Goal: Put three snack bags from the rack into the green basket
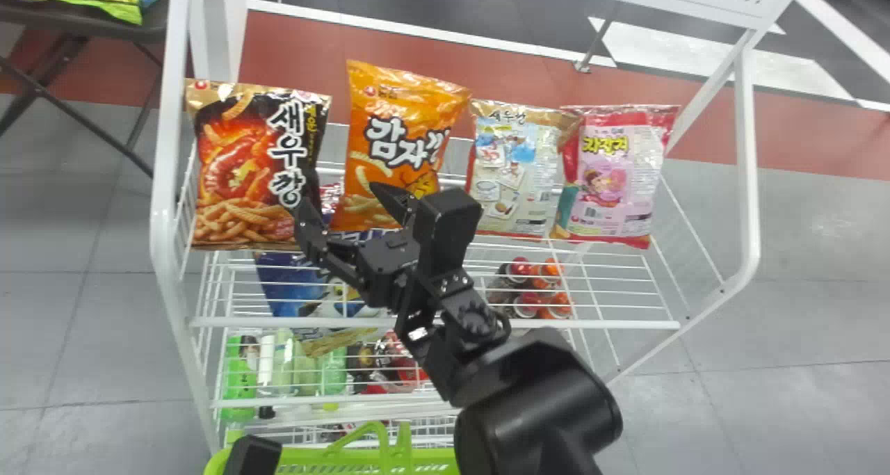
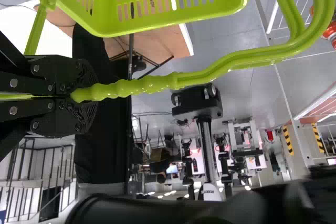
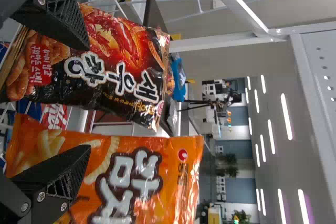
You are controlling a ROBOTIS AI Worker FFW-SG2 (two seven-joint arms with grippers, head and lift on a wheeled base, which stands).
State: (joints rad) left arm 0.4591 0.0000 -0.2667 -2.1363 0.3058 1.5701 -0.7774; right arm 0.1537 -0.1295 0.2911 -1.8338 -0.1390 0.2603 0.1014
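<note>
Four snack bags stand in a row on the rack's top shelf: a black-and-red shrimp bag (image 1: 257,162), an orange bag (image 1: 400,141), a beige bag (image 1: 518,176) and a pink bag (image 1: 612,176). My right gripper (image 1: 348,207) is open, its fingers spread before the black and orange bags. In the right wrist view, the gripper (image 3: 86,98) has one finger over the black bag (image 3: 113,64) and the other over the orange bag (image 3: 152,182). At the head view's bottom edge is my left gripper (image 1: 252,455) by the green basket (image 1: 361,461). In the left wrist view, the gripper (image 2: 86,96) grips the basket's handle (image 2: 152,83).
White wire shelves (image 1: 431,324) hold a blue bag (image 1: 299,287), cans (image 1: 532,287) and green bottles (image 1: 240,377) lower down. The rack's white frame posts (image 1: 163,252) rise at both sides. A dark table (image 1: 76,16) with more bags stands at the far left.
</note>
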